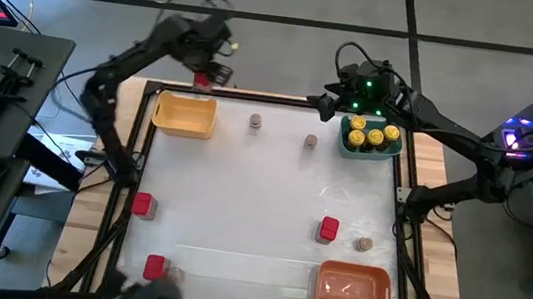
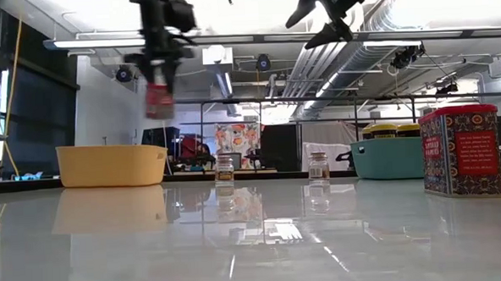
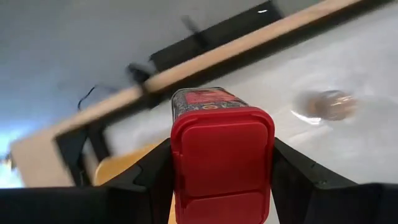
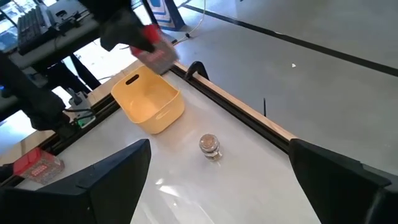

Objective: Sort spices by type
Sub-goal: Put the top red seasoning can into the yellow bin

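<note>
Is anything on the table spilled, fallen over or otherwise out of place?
Nothing looks spilled or tipped. The red tins and small jars on the table stand upright. The yellow-lidded jars sit in the teal tray. The left gripper holds a red tin above the yellow tray.

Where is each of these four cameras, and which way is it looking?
High view: above the table, looking straight down; both arms show, with the yellow tray.
Low view: at tabletop height, looking level into the room; both grippers hang from above.
Left wrist view: on the left arm, looking past its fingers shut on a red spice box.
Right wrist view: on the right arm, looking down past its open fingers at a small jar.
Shared: all four show the held red box.
</note>
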Robot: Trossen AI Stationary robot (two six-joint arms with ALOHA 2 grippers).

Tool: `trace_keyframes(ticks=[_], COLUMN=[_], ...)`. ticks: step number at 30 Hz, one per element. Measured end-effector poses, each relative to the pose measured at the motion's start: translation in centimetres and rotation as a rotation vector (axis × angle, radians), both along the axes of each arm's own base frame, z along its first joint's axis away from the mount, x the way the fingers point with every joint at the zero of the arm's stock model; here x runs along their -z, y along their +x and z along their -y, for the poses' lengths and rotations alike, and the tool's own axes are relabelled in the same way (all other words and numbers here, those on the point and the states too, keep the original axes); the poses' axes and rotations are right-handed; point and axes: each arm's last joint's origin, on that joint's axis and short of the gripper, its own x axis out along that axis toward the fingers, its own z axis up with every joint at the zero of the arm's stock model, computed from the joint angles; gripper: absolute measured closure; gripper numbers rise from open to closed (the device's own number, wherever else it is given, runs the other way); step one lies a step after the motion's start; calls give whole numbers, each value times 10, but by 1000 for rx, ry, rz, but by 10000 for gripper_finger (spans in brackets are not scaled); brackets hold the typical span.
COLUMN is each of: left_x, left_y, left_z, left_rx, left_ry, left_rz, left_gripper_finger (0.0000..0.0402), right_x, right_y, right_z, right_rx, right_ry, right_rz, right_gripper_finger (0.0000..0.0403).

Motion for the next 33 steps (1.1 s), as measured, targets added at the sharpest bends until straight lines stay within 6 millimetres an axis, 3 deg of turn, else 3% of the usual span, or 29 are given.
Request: trace_keyframes(ticks=[7, 13, 21, 33], left_x=[45, 65, 92, 129], left_y=[-70, -100, -97, -86], left_z=[43, 41, 18, 0], left_rx=[-210, -304, -237, -363], left_ry=[-98, -127, -234, -257], left_rz=[-22, 94, 38, -129], left_gripper_finger=[226, 226, 226, 225], right_x=[0, 0, 0, 4], right_y=[0, 0, 0, -2], right_z=[0, 0, 0, -1], right_rx=[4, 8, 9, 28], right_ry=[-4, -7, -4, 53], right_rz=[-8, -2, -3, -18], right_gripper_finger=[24, 24, 24, 24])
